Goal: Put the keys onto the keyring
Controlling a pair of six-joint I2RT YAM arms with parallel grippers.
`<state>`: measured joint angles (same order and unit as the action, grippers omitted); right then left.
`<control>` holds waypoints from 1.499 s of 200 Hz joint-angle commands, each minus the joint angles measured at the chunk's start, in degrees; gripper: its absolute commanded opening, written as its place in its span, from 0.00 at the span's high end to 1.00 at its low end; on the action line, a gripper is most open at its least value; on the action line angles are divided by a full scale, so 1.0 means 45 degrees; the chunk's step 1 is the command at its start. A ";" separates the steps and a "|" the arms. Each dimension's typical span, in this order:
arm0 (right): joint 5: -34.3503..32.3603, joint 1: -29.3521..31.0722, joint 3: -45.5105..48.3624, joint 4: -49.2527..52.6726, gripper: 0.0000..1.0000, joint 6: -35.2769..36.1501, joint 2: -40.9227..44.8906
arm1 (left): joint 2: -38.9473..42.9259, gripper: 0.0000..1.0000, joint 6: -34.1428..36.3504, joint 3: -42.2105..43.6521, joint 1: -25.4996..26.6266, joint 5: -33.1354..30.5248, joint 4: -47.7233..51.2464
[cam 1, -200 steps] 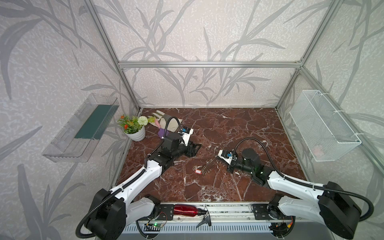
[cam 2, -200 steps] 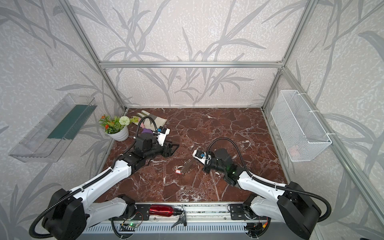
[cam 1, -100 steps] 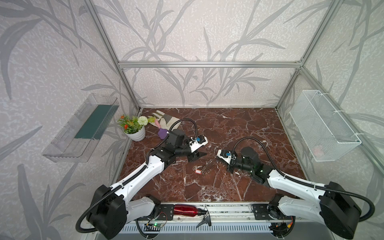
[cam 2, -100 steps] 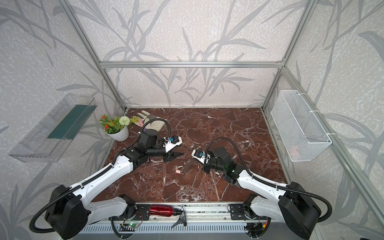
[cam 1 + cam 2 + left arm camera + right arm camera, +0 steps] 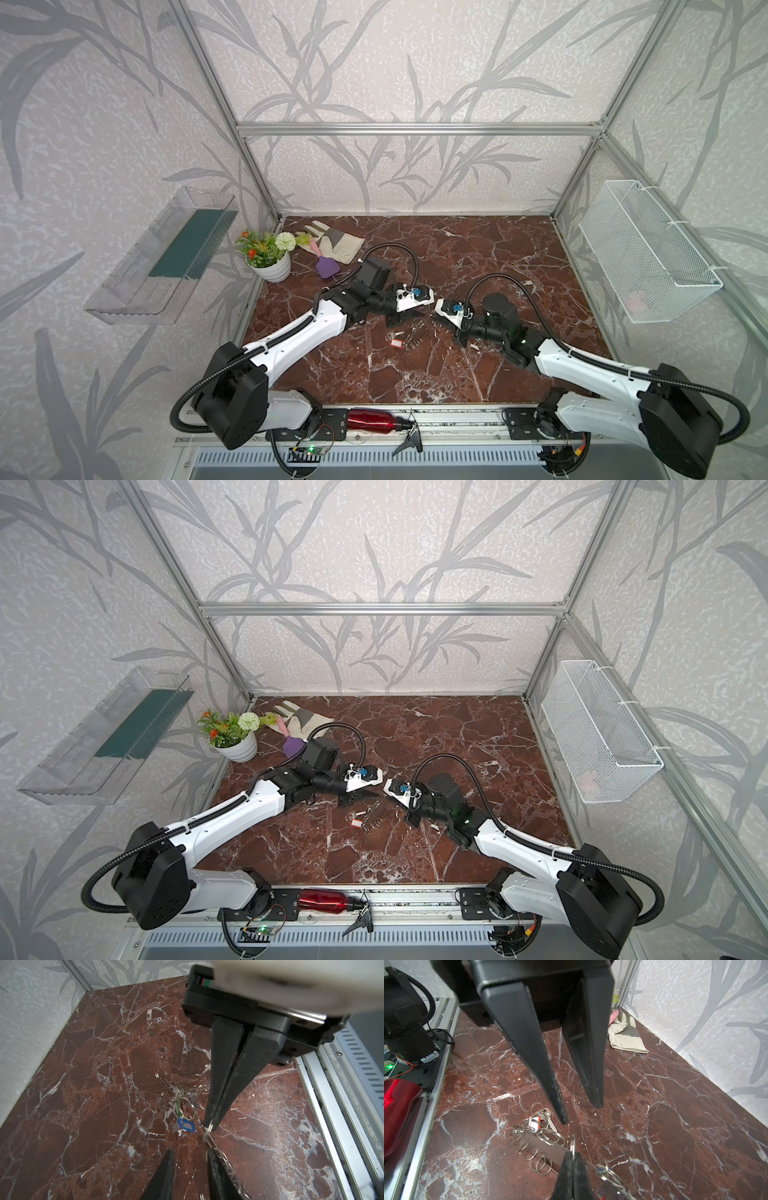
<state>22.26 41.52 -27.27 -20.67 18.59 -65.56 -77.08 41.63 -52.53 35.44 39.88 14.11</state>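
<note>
My right gripper (image 5: pixel 572 1157), at the bottom centre of its wrist view, is pressing its jaws together on one small split ring (image 5: pixel 572 1142) at the edge of the keyring (image 5: pixel 548 1147). That flat grey plate is stretching away toward the middle left of the frame, and its far end appears to be resting on the red marble counter (image 5: pixel 664 1126).

My left gripper (image 5: pixel 190 1153), at the bottom of its own wrist view, is standing spread with nothing between its fingers, just short of the pinched ring.

The keys (image 5: pixel 537 1121) are lying in a loose cluster beside the plate's far end. One is showing an orange tag, and a blue tag (image 5: pixel 186 1126) is showing in the left wrist view. I cannot tell whether any key is already threaded on.

In both top views the bundle is sitting mid-frame between my two grippers.

I am judging the plate stiff and light, and the rings springy, slick and apt to twist. The keys look light and loose. I would be taking one by its flat head, leaving its hole free.
</note>
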 commanded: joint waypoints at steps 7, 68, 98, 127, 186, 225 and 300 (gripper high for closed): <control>0.0387 -0.0134 -0.0265 -0.0289 1.00 -0.0194 -0.0023 | -0.0270 0.74 0.0496 -0.0435 0.0190 0.0430 0.0156; 0.0483 -0.0198 -0.0249 -0.0318 1.00 -0.0302 0.0037 | -0.0425 0.80 0.0402 -0.0506 0.0435 0.0601 0.0145; 0.0541 -0.0216 -0.0308 -0.0244 1.00 -0.0303 -0.0021 | -0.0507 0.84 0.0275 -0.0539 0.0523 0.0651 0.0051; 0.0527 -0.0222 -0.0288 -0.0273 1.00 -0.0300 -0.0021 | -0.0590 0.84 0.0175 -0.0543 0.0640 0.0635 0.0029; 0.0661 -0.0288 -0.0308 -0.0329 1.00 -0.0351 -0.0098 | -0.0661 0.82 0.0281 -0.0471 0.0723 0.0500 0.0088; 0.0698 -0.0294 -0.0328 -0.0305 1.00 -0.0380 -0.0099 | -0.0608 0.80 0.0364 -0.0366 0.0746 0.0339 0.0185; 0.0795 -0.0300 -0.0310 -0.0325 1.00 -0.0400 -0.0089 | -0.0831 0.87 0.0395 -0.0551 0.0832 0.0295 0.0455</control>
<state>25.10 40.29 -27.27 -20.49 17.37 -65.93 -79.44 41.56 -53.43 38.24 41.23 13.52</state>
